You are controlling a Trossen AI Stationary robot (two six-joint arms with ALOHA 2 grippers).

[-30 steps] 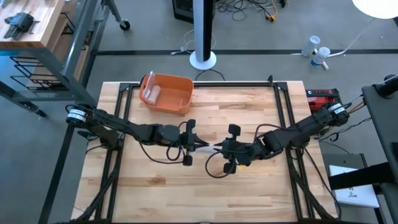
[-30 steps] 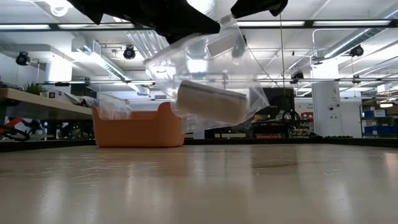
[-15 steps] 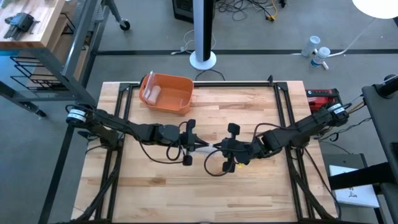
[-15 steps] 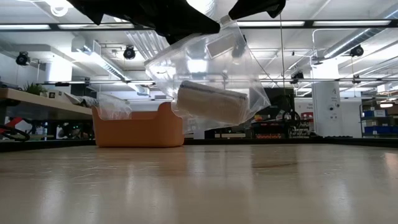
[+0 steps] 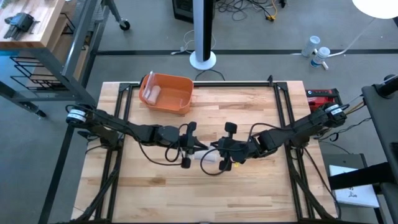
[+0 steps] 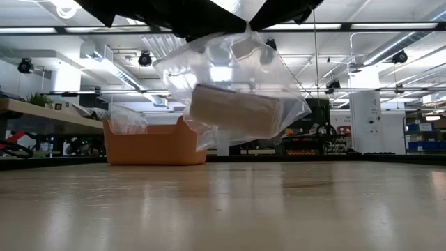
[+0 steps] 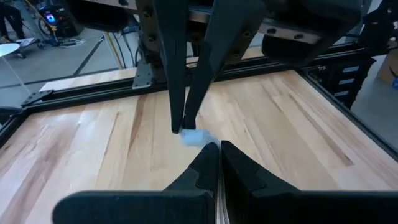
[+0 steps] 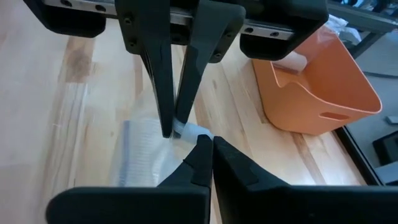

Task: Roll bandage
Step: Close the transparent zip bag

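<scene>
bag (image 6: 230,90): clear glossy plastic | table (image 5: 249,112): pale wood | bin (image 5: 168,93): orange plastic

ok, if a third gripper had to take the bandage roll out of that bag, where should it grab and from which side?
Probably across the roll's round middle, coming up from below: it lies sideways, sagging in the bottom of the clear bag. The left gripper and right gripper both pinch the bag's top edge, which likely blocks an approach from above.

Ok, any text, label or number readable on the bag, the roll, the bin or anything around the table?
No readable text in any view.
Clear plastic bag and pale bandage roll: no print visible.
Orange plastic bin: unmarked.
White sheet beside the table: dark marks, too small to read.
</scene>
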